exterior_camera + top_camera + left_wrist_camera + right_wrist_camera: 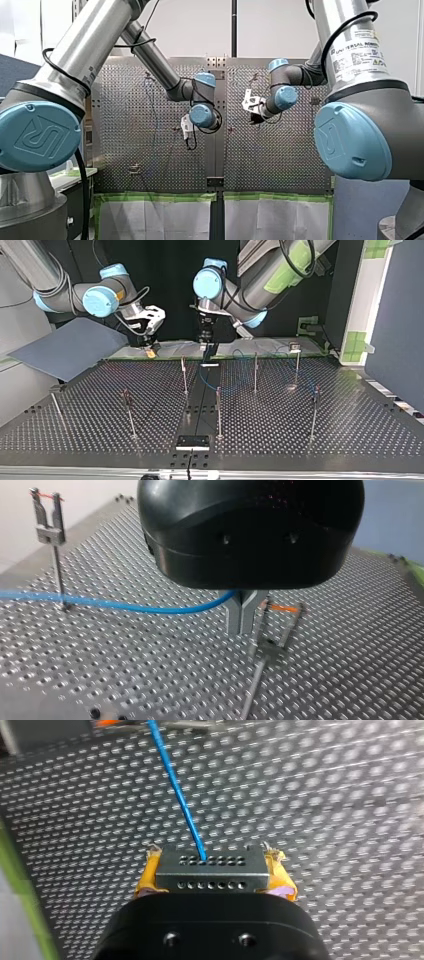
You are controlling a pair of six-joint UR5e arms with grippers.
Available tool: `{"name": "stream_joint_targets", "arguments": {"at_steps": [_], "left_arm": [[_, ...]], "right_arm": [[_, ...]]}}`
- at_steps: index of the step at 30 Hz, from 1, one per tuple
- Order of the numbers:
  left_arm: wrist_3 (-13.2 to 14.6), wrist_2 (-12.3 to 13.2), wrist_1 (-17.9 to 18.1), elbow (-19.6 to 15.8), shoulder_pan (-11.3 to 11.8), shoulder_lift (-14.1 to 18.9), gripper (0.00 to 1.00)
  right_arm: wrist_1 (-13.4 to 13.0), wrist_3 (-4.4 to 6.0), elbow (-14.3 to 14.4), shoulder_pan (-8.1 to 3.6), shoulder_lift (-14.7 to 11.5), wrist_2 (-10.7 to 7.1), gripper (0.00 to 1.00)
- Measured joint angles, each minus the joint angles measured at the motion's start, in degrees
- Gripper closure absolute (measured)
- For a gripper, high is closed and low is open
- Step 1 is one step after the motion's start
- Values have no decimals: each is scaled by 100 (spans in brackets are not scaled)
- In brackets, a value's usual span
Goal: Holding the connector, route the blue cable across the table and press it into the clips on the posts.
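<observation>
My right hand (212,876) is clamping the connector (210,862), with the blue cable (175,785) running out ahead of it. My left hand (242,616) is pinching the blue cable just beside a clip post (272,632). The cable is looking thin, light and limp, so gripping it close to each clip is probably working best.

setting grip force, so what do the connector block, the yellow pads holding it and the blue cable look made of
Connector: matte grey metal by its look, a block drilled with rows of holes.
Pads: yellow tape or soft rubber, edges frayed; can't tell which.
Blue cable: smooth, plastic-looking jacket.
</observation>
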Motion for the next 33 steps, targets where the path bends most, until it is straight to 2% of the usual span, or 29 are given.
{"name": "stream_joint_targets", "arguments": {"at_steps": [7, 14, 17, 23, 33], "left_arm": [[-122, 89, -84, 311, 20, -250, 98], [-192, 167, -27, 510, 57, -588, 98], [-206, 224, 8, 521, 70, -716, 98], [-213, 279, 51, 523, 83, -778, 98], [-258, 462, 199, 603, 150, -788, 98]], "right_arm": [[-335, 3, 334, -32, 214, -13, 100], [-694, 160, 556, -176, 244, -84, 100], [-854, 237, 536, -250, 270, -185, 100], [-1139, 316, 366, -384, 316, -385, 100], [-1222, 379, 260, -579, 492, -593, 100]]}}
